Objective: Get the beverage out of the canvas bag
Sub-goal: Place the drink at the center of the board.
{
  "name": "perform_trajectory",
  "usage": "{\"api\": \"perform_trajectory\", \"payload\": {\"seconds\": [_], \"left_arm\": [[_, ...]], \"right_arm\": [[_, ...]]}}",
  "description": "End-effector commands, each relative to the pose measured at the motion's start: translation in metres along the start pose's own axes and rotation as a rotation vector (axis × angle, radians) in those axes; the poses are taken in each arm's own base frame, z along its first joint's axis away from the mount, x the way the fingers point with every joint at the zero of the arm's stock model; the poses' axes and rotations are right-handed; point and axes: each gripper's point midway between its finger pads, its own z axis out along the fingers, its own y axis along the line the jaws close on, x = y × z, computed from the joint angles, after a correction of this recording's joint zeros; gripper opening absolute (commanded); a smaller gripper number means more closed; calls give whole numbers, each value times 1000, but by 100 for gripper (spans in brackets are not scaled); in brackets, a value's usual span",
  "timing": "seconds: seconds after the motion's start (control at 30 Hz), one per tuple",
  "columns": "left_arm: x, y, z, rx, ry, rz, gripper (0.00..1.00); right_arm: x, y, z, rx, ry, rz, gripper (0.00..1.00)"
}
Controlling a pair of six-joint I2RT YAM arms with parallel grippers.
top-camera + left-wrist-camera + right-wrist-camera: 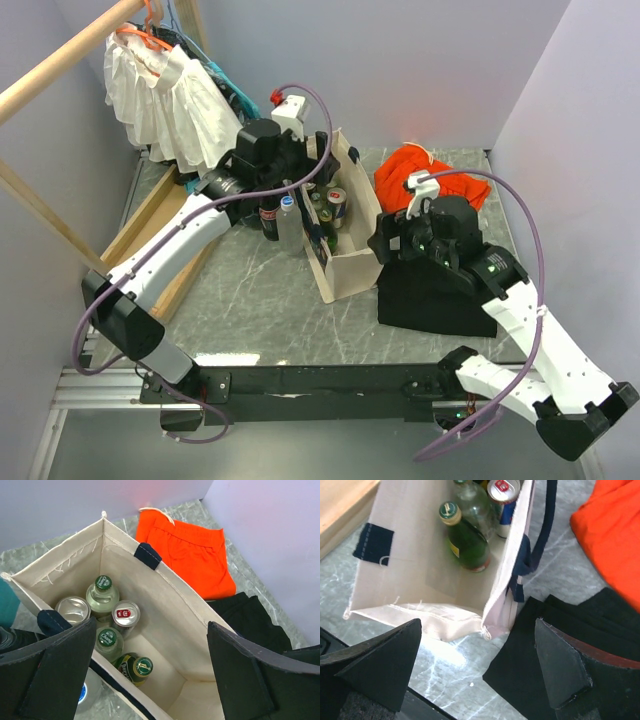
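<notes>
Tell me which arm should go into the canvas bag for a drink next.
Left. The left gripper, open, hangs right over the canvas bag's open mouth, drinks showing between its fingers. The right gripper, also open, sits outside the bag, by its near corner and the black cloth.

We see the canvas bag standing open in the middle of the marble table, with the tops of cans and bottles showing inside. Our left gripper hangs over the bag's far end, and we cannot make out its fingers from this angle. Our right gripper sits just beside the bag's right wall, above a black cloth. Just left of the bag, outside it, stand a clear bottle with a blue cap and a dark bottle. An orange cloth lies beyond the right gripper. A white garment hangs on an orange hanger at the back left.
</notes>
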Motion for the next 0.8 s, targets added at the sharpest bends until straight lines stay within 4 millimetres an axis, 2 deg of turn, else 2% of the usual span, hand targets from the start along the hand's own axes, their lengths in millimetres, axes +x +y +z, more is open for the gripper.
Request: {"api": "perform_trajectory", "payload": {"seconds": [0.0,0.1,0.2,0.4,0.6,0.77], "left_arm": [[-17,-19,-3,48,-28,-10,96],[-12,-25,1,58,-12,-4,96],[-7,-33,3,65,8,18,96],[4,-35,7,55,50,53,96],[10,-31,7,43,75,76,96],[25,-28,8,41,108,64,96]], "right_arm": [[-32,16,-4,-73,-91,-31,100],[-33,24,7,-109,-76,-32,100],[-26,25,19,-92,-42,-39,100],[-4,32,27,-93,11,-61,100],[16,37,20,-87,65,-56,100],[32,43,13,-102,110,-49,100]]}}
